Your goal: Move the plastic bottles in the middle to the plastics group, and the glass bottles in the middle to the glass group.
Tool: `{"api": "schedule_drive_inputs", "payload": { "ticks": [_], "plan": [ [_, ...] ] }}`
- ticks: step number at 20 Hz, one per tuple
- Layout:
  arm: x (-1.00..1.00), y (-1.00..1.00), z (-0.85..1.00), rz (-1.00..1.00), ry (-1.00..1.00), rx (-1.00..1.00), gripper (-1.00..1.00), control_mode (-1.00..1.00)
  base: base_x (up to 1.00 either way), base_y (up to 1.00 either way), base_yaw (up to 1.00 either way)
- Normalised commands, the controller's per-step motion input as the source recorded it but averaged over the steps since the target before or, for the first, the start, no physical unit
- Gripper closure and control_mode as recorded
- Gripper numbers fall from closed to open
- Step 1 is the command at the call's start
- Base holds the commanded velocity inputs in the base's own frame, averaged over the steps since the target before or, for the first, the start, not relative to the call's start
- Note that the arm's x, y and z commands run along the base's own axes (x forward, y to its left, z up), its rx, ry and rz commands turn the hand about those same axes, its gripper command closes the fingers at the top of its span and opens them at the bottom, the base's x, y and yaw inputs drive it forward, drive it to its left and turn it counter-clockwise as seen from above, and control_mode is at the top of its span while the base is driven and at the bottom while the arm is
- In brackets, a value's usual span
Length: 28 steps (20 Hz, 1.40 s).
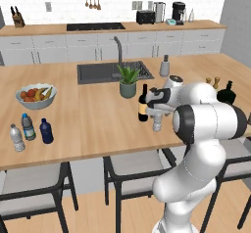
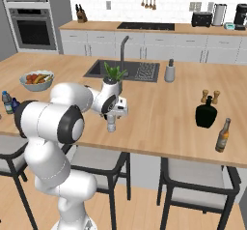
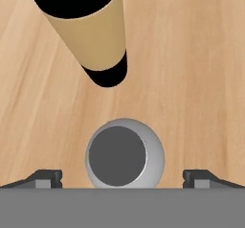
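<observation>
Your pincer point(image 3: 122, 176) hangs wide over the clear bottle point(image 3: 124, 153), 1 finger on each side. The wine bottle point(image 3: 91, 30) stands just beside it on the surface point(image 3: 191, 78).

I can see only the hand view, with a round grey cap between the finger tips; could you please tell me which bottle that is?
Observer: It is the small clear greyish plastic bottle with a grey cap, upright near the wooden counter's front edge, with the open gripper pointing down at its top.
Operator: Thank you. Where does the plastics group stand, please?
Observer: At the counter's left end, in front of the fruit bowl: a clear water bottle with a pale label, one with a blue-green label, and an opaque dark blue bottle beside them.
</observation>
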Motion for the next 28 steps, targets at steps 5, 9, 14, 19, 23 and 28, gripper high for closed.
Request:
{"api": "schedule_drive_inputs", "payload": {
  "ticks": [5, 9, 14, 19, 23, 28],
  "plan": [
    [0.08, 0.00, -0.05, 0.00, -0.14, 0.00, -1.00, -1.00, 0.00, 0.00, 0.00],
    [0.02, 0.00, -0.01, 0.00, -0.05, 0.00, 1.00, -1.00, 0.00, 0.00, 0.00],
    [0.00, 0.00, 0.00, 0.00, 0.00, 0.00, 1.00, -1.00, 0.00, 0.00, 0.00],
    [-0.40, 0.02, 0.06, 0.01, 0.00, 0.00, 1.00, -1.00, 0.00, 0.00, 0.00],
    [-0.53, 0.15, 0.29, 0.06, 0.08, 0.00, 1.00, -1.00, 0.00, 0.00, 0.00],
    [-0.13, 0.72, 0.35, 0.15, 0.12, 0.00, 1.00, -1.00, 0.00, 0.00, 0.00]
  ]
}}
